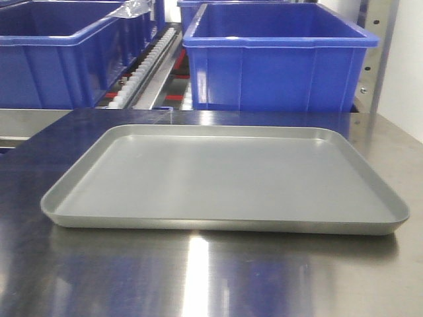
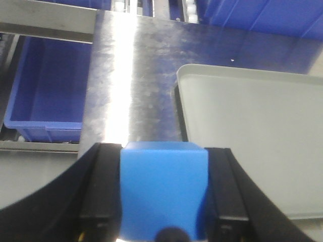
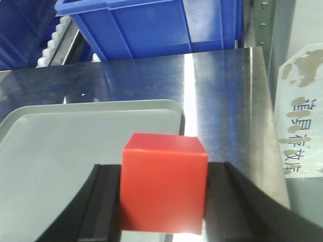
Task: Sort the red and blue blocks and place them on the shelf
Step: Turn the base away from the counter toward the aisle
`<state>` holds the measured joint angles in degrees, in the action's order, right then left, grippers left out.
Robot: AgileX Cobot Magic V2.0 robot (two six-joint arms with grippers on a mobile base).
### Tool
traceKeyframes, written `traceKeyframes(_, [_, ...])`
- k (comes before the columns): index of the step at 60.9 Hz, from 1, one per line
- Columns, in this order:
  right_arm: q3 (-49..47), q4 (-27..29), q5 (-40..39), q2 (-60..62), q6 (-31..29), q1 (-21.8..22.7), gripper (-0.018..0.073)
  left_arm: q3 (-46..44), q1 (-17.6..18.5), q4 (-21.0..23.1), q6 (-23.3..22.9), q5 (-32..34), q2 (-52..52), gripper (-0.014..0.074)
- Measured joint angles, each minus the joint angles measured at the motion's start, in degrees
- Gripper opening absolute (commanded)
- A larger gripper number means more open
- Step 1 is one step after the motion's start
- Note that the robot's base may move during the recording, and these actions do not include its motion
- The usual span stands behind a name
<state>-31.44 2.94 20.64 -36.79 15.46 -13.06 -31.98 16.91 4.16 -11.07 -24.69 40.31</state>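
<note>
The left gripper (image 2: pixel 164 204) is narrowed onto the blue block (image 2: pixel 164 174), with a black finger (image 2: pixel 101 191) pressed flat against each side face. The block sits over the steel tabletop (image 2: pixel 136 85), just left of the tray (image 2: pixel 252 136).

The right gripper (image 3: pixel 164 206) clamps the red block (image 3: pixel 164 176) the same way, jaws tight on both sides. This block is over the tray's right edge, beside the bare strip of tabletop. Neither block rests on anything beneath it.

The grey tray (image 1: pixel 225 178) lies flat at the middle of the tabletop (image 1: pixel 198 277). Behind it is the shelf (image 1: pixel 158 76), with a white roller track (image 1: pixel 135 79) running between two blue bins (image 1: pixel 277 59), which crowd its front.

Each block shows only in its own wrist view. The front view alone takes in the whole tray. The left wrist view shows another bin (image 2: pixel 48 85) down beside the table. The right wrist view shows a torn printed label (image 3: pixel 300 111).
</note>
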Motion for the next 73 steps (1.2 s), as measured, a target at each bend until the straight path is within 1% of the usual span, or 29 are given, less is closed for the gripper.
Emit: traceKeyframes(73, [0.0, 0.0, 0.0, 0.0, 0.0, 0.0, 0.0063, 0.0, 0.0, 0.0, 0.0, 0.02, -0.09, 0.0125])
